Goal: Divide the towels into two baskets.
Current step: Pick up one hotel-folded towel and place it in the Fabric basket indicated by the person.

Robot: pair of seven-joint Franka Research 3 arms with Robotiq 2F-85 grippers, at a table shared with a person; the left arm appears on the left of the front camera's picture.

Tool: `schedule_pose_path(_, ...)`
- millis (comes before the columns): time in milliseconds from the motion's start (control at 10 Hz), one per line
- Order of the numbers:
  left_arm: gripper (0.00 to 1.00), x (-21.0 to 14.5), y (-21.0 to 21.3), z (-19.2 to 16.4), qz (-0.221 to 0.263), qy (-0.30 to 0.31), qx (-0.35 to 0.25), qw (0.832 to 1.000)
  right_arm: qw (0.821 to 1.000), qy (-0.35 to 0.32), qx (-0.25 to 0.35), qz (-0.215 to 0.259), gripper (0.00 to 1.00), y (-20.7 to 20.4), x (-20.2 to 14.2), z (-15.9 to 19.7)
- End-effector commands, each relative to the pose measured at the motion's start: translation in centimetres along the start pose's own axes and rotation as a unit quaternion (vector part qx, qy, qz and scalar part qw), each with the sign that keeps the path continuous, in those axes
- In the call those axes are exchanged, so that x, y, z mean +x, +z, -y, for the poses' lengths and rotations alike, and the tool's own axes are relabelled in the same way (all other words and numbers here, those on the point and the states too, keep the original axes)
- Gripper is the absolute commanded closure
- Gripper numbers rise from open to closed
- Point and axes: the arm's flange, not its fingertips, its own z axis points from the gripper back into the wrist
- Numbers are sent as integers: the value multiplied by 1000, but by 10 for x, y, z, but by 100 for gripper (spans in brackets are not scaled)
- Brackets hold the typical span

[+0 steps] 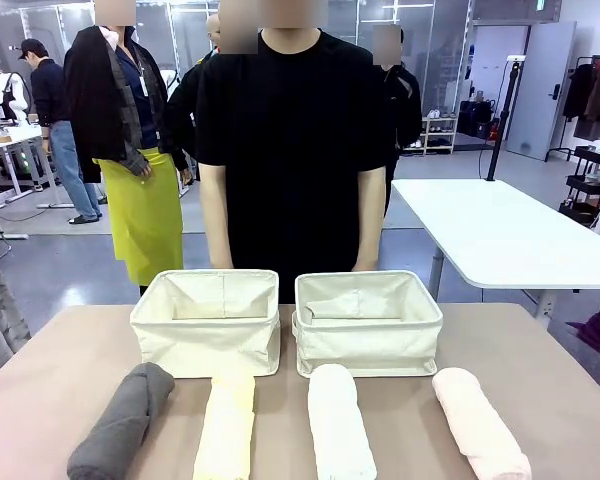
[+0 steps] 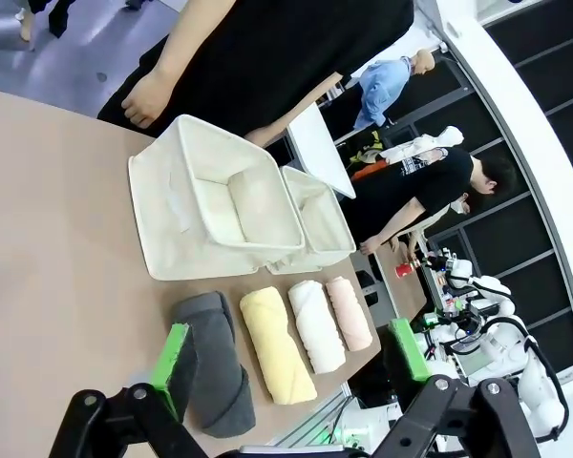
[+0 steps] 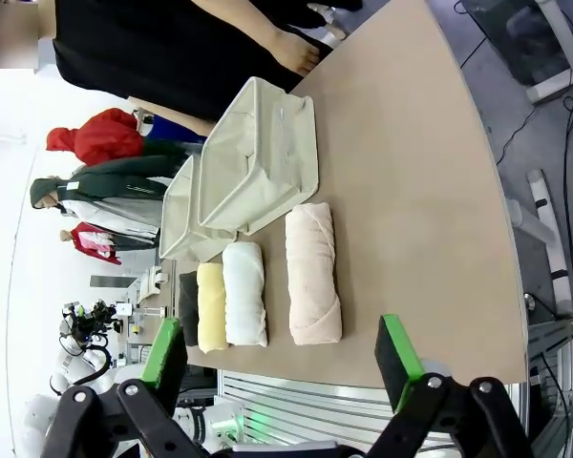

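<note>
Two cream canvas baskets stand side by side at the table's far side, the left basket (image 1: pixel 206 322) and the right basket (image 1: pixel 368 322), both with nothing inside. In front of them lie four rolled towels in a row: dark grey (image 1: pixel 122 421), pale yellow (image 1: pixel 226 430), white (image 1: pixel 340 424) and pale pink (image 1: pixel 480 424). My left gripper (image 2: pixel 291 367) hangs open high up, short of the grey towel (image 2: pixel 214 361). My right gripper (image 3: pixel 282 361) is open too, high over the table's near edge by the pink towel (image 3: pixel 312 275).
A person in a black shirt stands right behind the baskets, hands (image 1: pixel 216 262) hanging at the table's far edge. Bare brown tabletop (image 1: pixel 60 370) lies left and right of the baskets. A white table (image 1: pixel 500 235) stands behind at the right.
</note>
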Motion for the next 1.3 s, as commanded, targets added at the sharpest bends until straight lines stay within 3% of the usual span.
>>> schedule_pose_path(0, 0, 1, 3, 1, 4, -3, -10, 1000, 1000, 3, 5, 0, 0, 0, -1, -3)
schedule_pose_path(1200, 0, 1, 3, 1, 4, -3, -10, 1000, 1000, 3, 5, 0, 0, 0, -1, -3)
